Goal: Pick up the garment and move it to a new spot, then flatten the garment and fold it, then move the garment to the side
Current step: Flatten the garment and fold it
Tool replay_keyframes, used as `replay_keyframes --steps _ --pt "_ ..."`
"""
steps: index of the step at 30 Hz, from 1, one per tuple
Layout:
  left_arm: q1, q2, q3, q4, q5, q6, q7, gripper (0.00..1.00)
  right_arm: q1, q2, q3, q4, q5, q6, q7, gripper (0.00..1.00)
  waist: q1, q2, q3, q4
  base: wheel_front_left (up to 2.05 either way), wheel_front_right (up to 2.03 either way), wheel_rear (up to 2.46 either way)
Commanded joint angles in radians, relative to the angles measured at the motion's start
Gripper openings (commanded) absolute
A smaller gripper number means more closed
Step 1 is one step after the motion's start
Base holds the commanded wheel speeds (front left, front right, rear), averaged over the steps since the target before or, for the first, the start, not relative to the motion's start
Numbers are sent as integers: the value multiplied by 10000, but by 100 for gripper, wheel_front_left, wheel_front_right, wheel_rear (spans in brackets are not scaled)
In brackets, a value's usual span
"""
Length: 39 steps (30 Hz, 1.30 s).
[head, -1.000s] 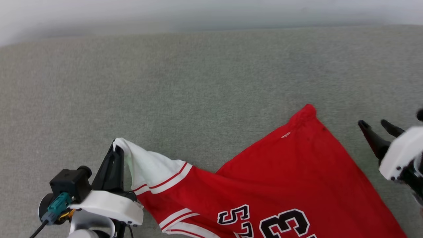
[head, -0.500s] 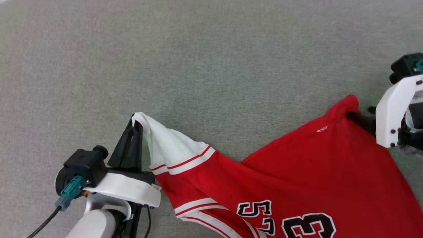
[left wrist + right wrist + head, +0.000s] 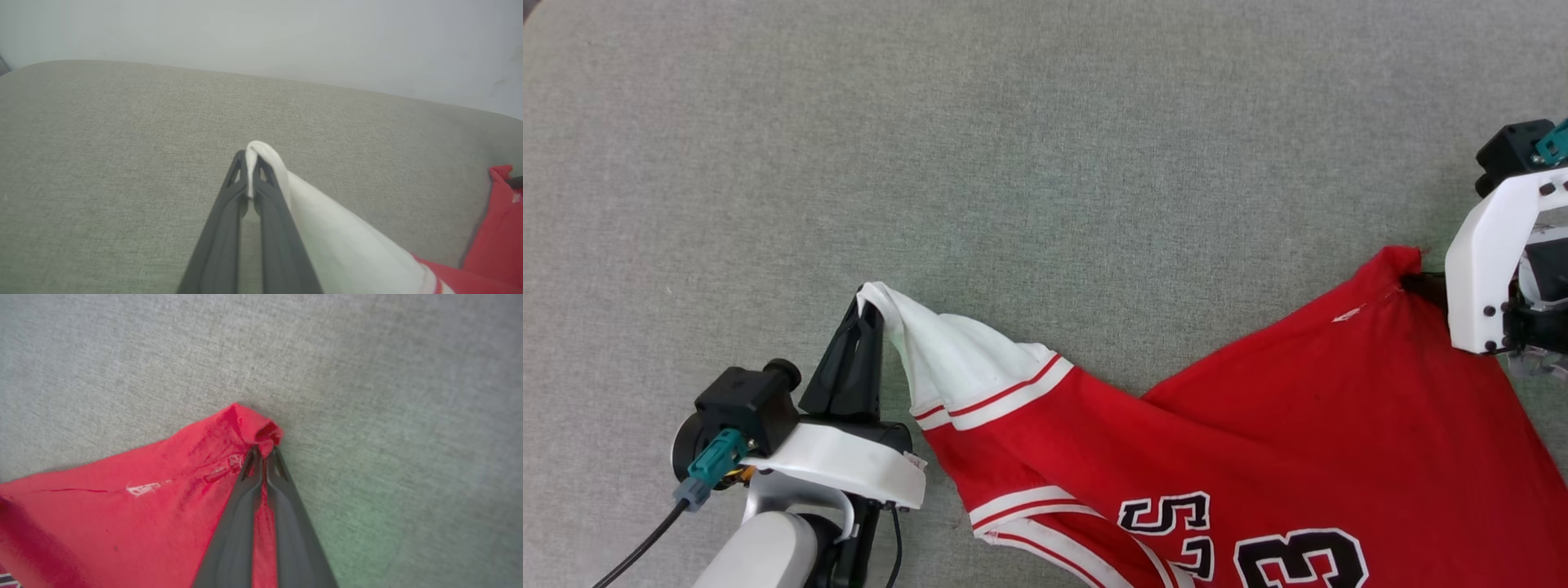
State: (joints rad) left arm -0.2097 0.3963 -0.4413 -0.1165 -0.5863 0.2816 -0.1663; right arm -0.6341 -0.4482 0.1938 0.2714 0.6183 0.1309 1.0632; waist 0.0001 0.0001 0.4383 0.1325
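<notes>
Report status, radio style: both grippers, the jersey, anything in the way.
Left gripper shut on white sleeve. Right gripper shut on red corner. Jersey spread between them, front up, on grey surface. Nothing seen in the way.

one garment (image 3: 1241, 425); two pincers: left pincer (image 3: 864, 300), right pincer (image 3: 263, 452)

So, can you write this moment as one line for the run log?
left tool: shut on white sleeve | right tool: shut on red corner | garment: held at two points, not folded
</notes>
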Motion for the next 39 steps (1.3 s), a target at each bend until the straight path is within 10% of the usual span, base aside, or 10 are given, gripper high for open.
replay_keyframes --steps 1,23,39 --pt "-40 -16 47 65 -66 -16 -52 0 393 179 299 245 36 -4 -9 0 -1 -1 -138 -25 0 0 0" --pt "-3317 567 993 3743 -1052 -1466 413 0 -38 401 -734 976 -1132 -5 -3187 0 -1 -1 -3346 -1185 0 0 0" --pt "-9086 279 632 7590 -236 -2561 -9 0 -3413 162 -578 1675 -2105 -8 -5746 0 -1 -1 -2114 -1646 0 0 0"
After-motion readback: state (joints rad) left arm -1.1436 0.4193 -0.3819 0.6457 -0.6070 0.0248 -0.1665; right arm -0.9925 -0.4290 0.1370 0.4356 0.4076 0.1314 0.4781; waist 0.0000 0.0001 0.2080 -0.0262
